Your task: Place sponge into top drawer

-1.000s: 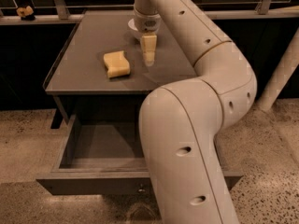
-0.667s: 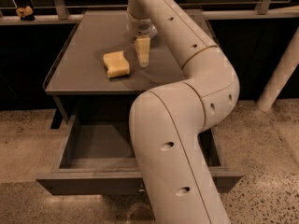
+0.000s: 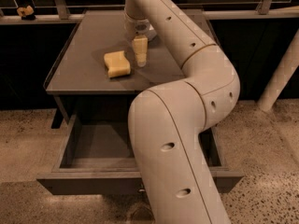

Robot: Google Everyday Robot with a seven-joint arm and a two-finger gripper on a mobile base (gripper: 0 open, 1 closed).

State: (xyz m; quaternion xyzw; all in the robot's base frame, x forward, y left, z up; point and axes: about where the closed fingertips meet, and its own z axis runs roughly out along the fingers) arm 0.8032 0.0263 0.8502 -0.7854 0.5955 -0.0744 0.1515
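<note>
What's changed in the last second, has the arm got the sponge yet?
Not yet. The gripper has moved sideways toward the sponge and now hangs just beside it, not holding it. The sponge lies where it was on the table; the top drawer stays open.

Gripper [image 3: 140,59] hangs over the table top [image 3: 79,64], just right of the sponge [image 3: 117,63], with a narrow gap between them. Table surface left of and in front of the sponge is bare, so approach is open from there. Top drawer [image 3: 93,148] stands open below the table's front edge, and its left half is reachable from above. The arm [image 3: 187,125] covers the drawer's right half and centre front, so there is no entry there. Railing [image 3: 51,17] closes off the table's back edge. Slanted post [image 3: 280,73] stands well off to the right.
</note>
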